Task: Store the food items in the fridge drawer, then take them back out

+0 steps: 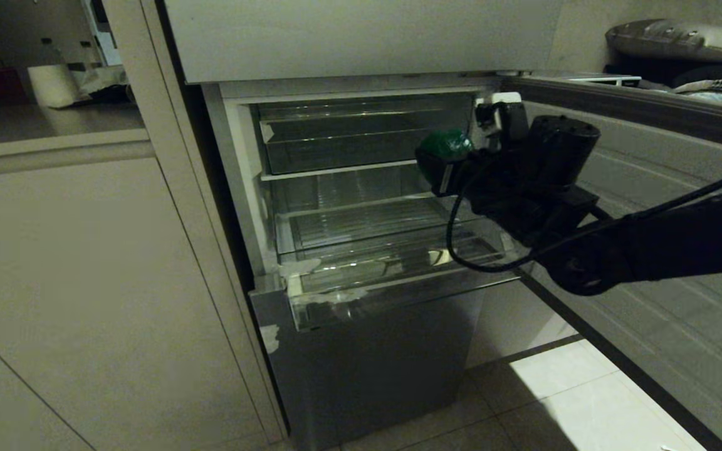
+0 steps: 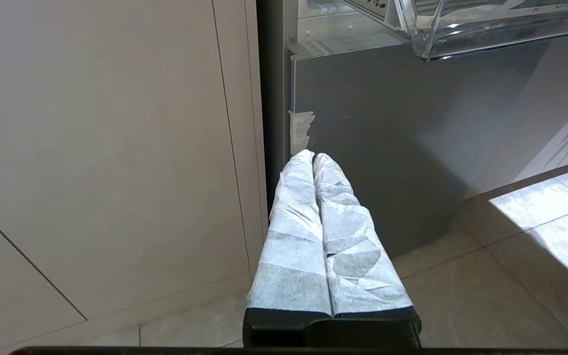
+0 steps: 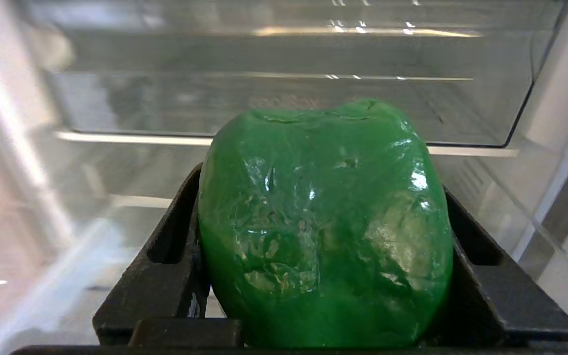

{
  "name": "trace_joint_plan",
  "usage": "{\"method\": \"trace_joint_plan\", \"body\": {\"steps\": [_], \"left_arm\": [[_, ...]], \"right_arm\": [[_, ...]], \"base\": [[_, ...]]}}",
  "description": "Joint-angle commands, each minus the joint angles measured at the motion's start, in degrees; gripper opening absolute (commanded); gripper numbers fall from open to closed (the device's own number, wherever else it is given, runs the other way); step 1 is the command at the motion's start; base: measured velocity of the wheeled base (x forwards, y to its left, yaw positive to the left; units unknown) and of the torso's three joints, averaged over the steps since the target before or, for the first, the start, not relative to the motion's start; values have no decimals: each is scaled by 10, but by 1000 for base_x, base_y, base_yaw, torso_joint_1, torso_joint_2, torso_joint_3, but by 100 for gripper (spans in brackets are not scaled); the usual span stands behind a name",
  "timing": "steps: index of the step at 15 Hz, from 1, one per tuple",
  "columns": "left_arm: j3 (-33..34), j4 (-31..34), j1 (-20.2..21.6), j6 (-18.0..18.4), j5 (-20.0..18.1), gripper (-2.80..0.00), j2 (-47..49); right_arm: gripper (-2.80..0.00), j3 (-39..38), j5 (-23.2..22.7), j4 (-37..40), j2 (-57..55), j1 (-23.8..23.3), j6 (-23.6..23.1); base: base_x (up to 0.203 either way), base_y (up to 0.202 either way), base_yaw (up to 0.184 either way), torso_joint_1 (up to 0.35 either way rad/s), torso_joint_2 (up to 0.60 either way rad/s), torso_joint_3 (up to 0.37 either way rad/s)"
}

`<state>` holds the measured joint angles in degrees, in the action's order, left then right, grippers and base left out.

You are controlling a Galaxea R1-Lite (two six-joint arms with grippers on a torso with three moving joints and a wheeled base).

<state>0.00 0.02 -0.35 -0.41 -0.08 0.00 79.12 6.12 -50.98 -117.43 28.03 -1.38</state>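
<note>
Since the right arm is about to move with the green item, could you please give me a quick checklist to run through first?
1. Grip: the right gripper is shut on the green item, one of its fingers on each side. Ok.
2. Fridge drawer pulled out, clear bin open at the top. Ok.
3. Bin free of other things where it shows. Ok; the part behind the right arm, cannot tell.
4. Item above the bin rather than beyond it: cannot tell.
5. Potato: in no view. Cannot tell.
6. Left gripper shut, low by the lowest grey panel, away from the drawer. Ok.
</note>
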Motion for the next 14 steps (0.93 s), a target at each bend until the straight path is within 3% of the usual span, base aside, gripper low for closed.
{"method": "trace_joint_plan", "body": {"steps": [1, 14], "left_arm": [[0, 0, 0, 0, 0, -280, 1], [0, 0, 0, 0, 0, -280, 0]], "right_arm": [[-280, 44, 14, -6, -62, -2, -14], [-280, 116, 28, -5, -104, -10, -28]], "base": [[0, 0, 0, 0, 0, 0], [0, 0, 0, 0, 0, 0]]}}
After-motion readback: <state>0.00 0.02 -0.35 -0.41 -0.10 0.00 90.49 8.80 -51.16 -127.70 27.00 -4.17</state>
